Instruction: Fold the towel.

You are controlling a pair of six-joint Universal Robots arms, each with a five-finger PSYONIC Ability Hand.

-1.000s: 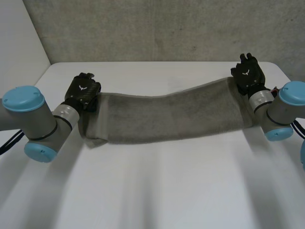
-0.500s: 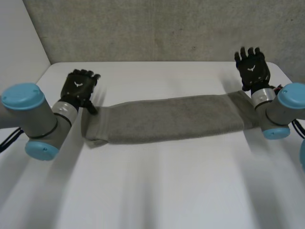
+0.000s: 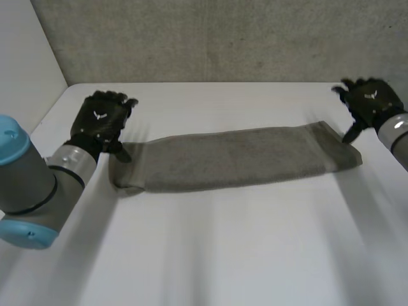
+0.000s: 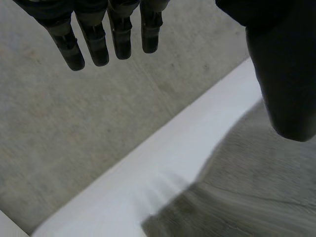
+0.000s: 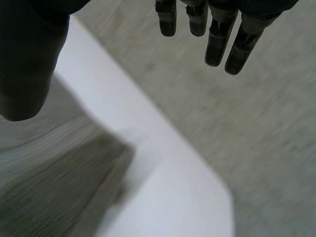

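a long grey-green terry towel lies flat as a narrow strip across the white surface, running side to side, with its left end bunched into a small rumpled fold. the near long edge is fairly straight. the far long edge rises a little toward the right end, which stops near the surface's right side.

a wide bare stretch of surface lies between the towel and the near side. a narrower bare band separates the towel from the far edge, where the rough grey wall begins.

the left hand is at the towel's left end, by the far corner. in the left wrist view its fingers are straight and spread, holding nothing, and the thumb sits over the cloth. whether the thumb touches the cloth cannot be told.

the right hand is at the towel's right end, also by the far corner. in the right wrist view its fingers are straight and apart out past the surface's edge, and its thumb is above the towel, gripping nothing.
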